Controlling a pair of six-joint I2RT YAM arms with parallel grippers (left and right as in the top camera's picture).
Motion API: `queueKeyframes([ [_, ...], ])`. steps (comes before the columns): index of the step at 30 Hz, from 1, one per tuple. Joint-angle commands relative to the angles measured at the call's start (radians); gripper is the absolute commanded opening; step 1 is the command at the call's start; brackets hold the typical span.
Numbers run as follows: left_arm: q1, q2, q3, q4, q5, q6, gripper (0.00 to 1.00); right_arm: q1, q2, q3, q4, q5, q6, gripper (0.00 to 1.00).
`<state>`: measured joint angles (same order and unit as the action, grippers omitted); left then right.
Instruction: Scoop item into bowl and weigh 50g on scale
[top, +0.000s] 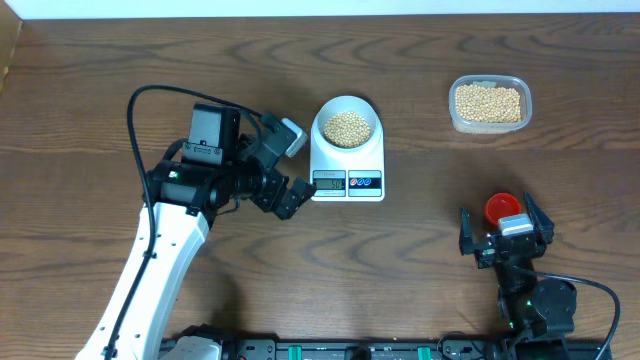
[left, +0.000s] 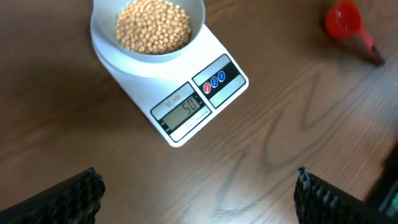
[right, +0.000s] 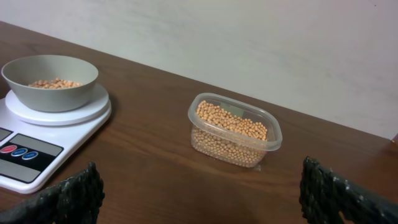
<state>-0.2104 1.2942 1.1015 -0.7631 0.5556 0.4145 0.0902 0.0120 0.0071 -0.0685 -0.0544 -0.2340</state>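
Beans (top: 348, 127) fill the bowl (top: 322, 118) just beside the left pincer (top: 295, 167).

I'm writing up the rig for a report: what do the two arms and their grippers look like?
The left arm has a long white link, black joints and a looping black cable. The right arm is black, with a black cable. The left gripper and right gripper are black, their fingers rough-textured.
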Motion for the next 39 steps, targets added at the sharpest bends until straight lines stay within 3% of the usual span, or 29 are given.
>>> queueKeyframes([
  [1,0.005,-0.002,0.022,-0.008,-0.023,-0.188,1.00,0.009,-0.007,-0.002,-0.006,0.010,0.016,0.99],
  [8,0.005,-0.094,0.022,-0.084,-0.061,-0.193,1.00,0.009,-0.007,-0.002,-0.006,0.011,0.016,0.99],
  [13,0.005,-0.213,0.021,-0.161,-0.154,-0.309,1.00,0.009,-0.007,-0.002,-0.006,0.011,0.016,0.99],
  [21,0.005,-0.362,-0.011,-0.228,-0.232,-0.342,1.00,0.009,-0.007,-0.002,-0.006,0.011,0.016,0.99],
  [39,0.005,-0.701,-0.180,-0.200,-0.240,-0.403,1.00,0.009,-0.007,-0.002,-0.006,0.011,0.016,0.99],
])
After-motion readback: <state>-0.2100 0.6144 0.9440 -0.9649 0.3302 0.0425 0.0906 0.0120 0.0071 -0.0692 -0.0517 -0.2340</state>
